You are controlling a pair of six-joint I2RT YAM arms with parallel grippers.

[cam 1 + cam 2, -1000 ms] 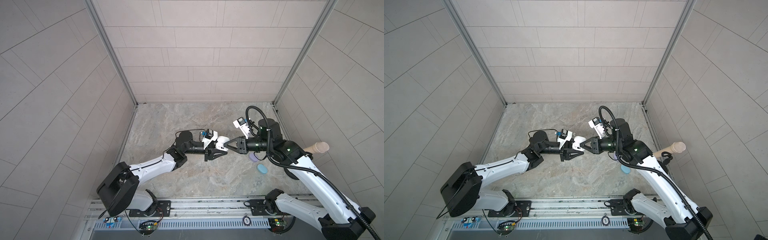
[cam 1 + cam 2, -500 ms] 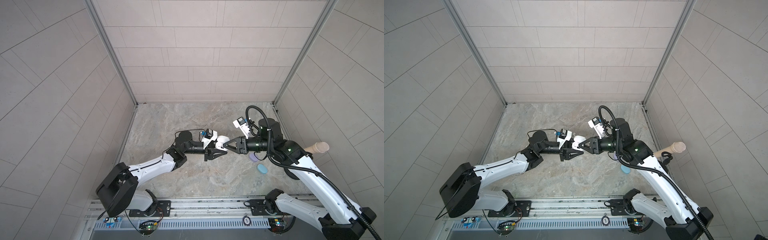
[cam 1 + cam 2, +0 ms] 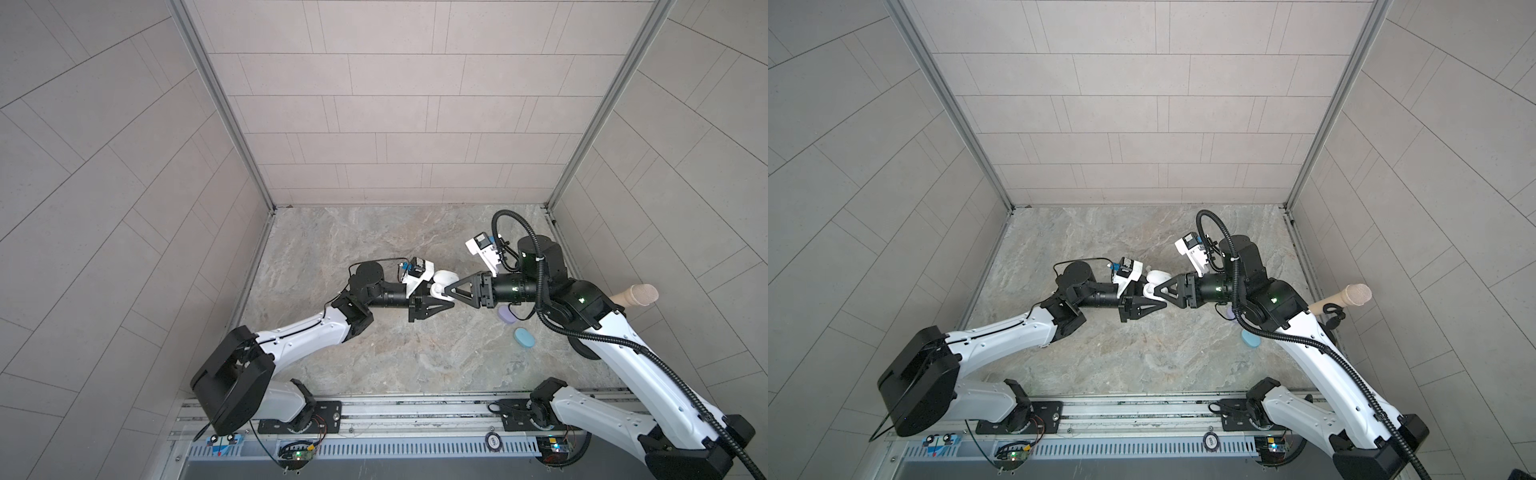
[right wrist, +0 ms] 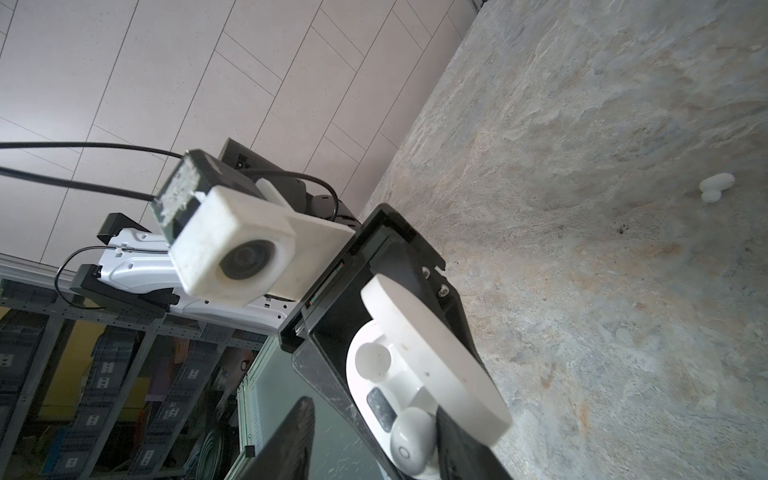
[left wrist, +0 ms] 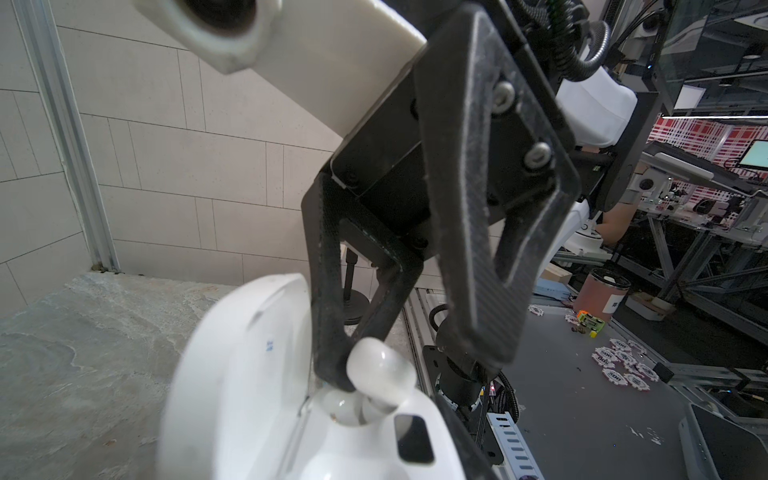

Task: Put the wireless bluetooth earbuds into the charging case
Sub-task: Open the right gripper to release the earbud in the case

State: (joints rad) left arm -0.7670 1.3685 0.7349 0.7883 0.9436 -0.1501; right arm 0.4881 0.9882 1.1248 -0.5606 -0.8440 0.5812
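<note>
White gloss tells me the earbud [image 5: 380, 368], standing proud in a socket of the open charging case [image 5: 241, 374] my left gripper [image 3: 441, 296] clamps, is likely light, hard and slippery, so my right gripper [image 3: 448, 291], jaws apart around it, should pinch its rounded sides gently

The left arm [image 3: 307, 332] and right arm [image 3: 631, 374] had white shells and black joints, and a ribbed black hose looped at 12 o'clock above the right one. The right gripper [image 3: 446, 291] had black, textured triangular fingers [image 5: 453, 187] with silver screws and a white camera housing [image 3: 484, 251].
</note>
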